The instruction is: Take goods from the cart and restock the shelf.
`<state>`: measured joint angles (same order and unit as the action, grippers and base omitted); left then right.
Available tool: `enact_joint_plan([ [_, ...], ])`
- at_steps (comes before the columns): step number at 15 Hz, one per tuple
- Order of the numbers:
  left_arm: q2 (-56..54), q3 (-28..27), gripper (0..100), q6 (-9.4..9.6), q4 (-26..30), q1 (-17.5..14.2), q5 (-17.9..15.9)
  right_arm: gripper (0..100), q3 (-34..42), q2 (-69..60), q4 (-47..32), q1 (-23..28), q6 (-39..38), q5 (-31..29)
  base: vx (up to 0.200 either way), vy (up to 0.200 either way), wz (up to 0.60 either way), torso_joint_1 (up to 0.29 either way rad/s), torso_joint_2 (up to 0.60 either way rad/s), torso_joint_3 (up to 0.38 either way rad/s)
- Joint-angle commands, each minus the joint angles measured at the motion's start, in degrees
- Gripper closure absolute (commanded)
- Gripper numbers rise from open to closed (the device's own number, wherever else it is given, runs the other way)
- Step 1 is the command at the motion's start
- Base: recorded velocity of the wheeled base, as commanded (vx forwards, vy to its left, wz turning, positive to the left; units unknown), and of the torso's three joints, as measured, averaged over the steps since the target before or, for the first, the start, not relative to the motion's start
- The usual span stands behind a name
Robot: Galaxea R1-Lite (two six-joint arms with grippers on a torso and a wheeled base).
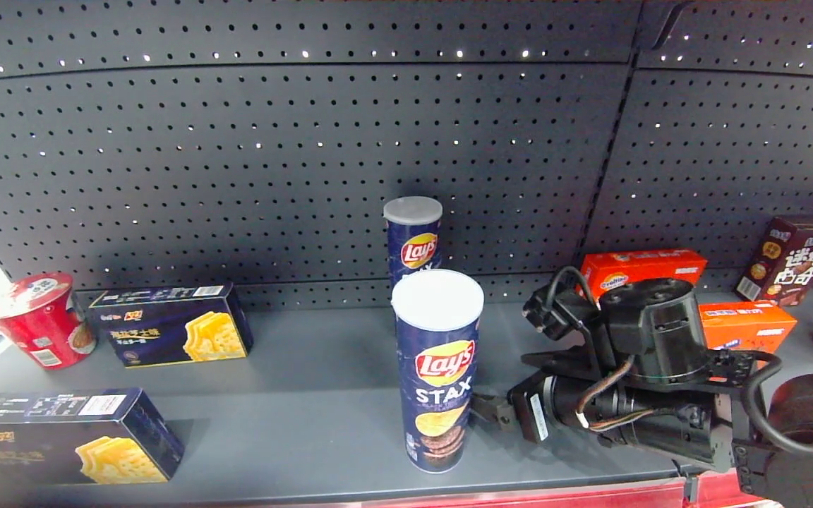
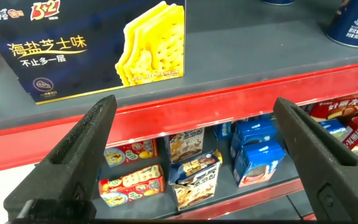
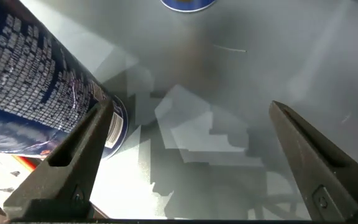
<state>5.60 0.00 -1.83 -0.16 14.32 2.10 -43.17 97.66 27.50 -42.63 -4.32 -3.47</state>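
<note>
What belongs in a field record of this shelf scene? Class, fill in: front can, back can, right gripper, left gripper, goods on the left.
front can: upright near the front edge of the shelf, white lid on
back can: upright behind it, by the pegboard wall
right gripper: open, beside the front can, holding nothing
left gripper: open, empty, facing the front cracker box
goods on the left: front cracker box, rear cracker box, red cup
</note>
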Motion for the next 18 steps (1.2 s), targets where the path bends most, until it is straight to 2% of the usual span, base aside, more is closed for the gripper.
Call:
enact_joint_plan([
  [1, 0.12, 0.0, 0, -0.11, -0.02, 0.0, 0.01, 0, 0.72, -0.98, 0.01, 0.27, 0.01, -0.04, 0.0, 0.0, 0.0, 0.0, 0.0, 0.0],
  [9, 0.12, 0.0, 0, -0.37, -0.02, 0.0, 0.54, 0, 2.91, -5.46, -0.43, 1.41, 0.54, -0.13, 0.0, 0.0, 0.0, 0.0, 0.0, 0.0],
  [18, 0.12, 0.0, 0, -0.37, -0.11, 0.0, 0.54, 0, 2.39, -3.97, -0.17, -1.93, 0.8, -0.22, 0.0, 0.0, 0.0, 0.0, 0.0, 0.0],
])
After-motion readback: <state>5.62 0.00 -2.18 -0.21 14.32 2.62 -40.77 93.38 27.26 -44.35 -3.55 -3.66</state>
